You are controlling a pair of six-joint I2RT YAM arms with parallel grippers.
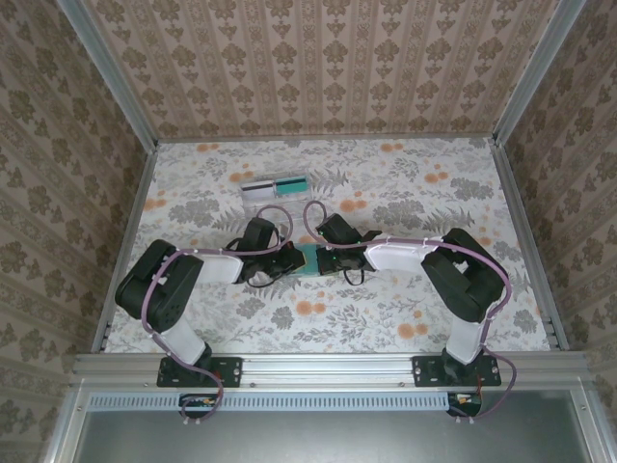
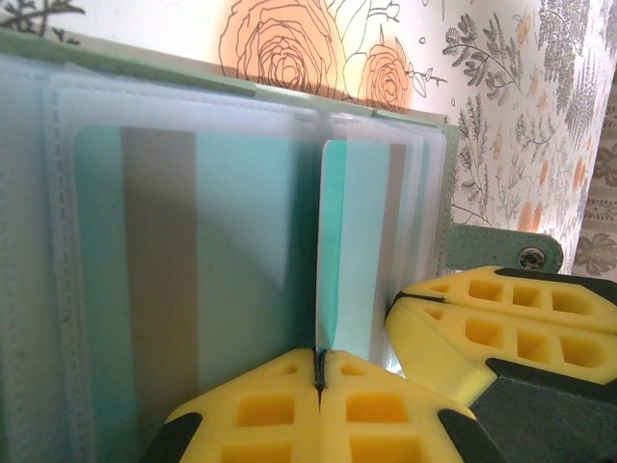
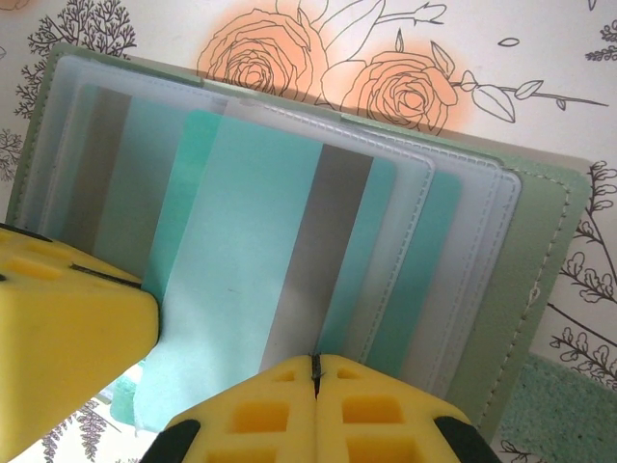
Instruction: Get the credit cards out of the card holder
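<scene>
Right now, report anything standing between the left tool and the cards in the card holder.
Only the frosted plastic sleeves. The left tool is shut on a sleeve edge of the open card holder, beside the right tool, also shut there; the teal cards sit inside those sleeves, except one that sticks partly out, its edge bare toward the left tool. Nothing else visible intervenes.

We find the overhead view evenly and softly lit, sharp throughout, with only faint shadows under the arms on the counter (image 1: 405,183). The left wrist view is bright. Its near sleeves (image 2: 145,289) read hazy, the upright card (image 2: 333,241) is crisper, and the right edge washes pale. In the right wrist view the card holder (image 3: 545,251) is in fair focus, while the right gripper (image 3: 313,376) is slightly soft.
</scene>
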